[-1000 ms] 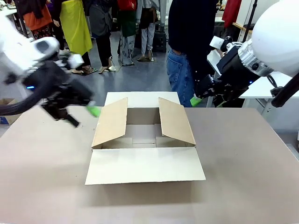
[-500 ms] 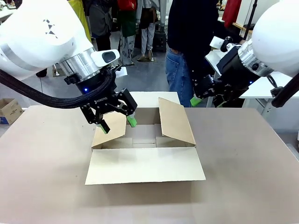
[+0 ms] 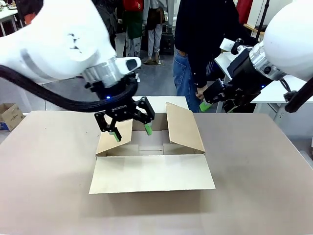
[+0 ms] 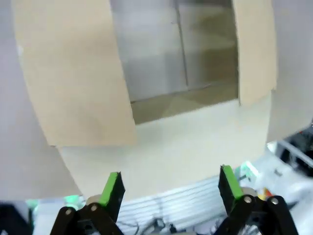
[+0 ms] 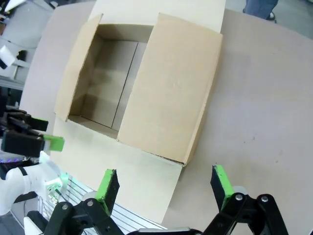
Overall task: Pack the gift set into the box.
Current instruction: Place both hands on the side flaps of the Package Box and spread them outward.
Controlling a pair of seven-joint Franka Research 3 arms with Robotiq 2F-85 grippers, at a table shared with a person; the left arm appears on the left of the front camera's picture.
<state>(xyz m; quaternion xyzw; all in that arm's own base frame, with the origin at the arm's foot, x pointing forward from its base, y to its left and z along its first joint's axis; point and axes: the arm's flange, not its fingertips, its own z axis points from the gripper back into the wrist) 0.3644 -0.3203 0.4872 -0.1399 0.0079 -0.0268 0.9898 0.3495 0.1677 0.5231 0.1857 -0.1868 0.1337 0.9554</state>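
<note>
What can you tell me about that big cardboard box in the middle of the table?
The cardboard box is plain brown corrugated card, rectangular, and stands open on the table. Its four flaps are spread: the near and far ones lie flat outward, and the two side ones lean up at a slant. The bottom seam shows inside, and nothing lies in the part that can be seen. The left gripper hangs open just above its left side flap; whether it touches is unclear.
</note>
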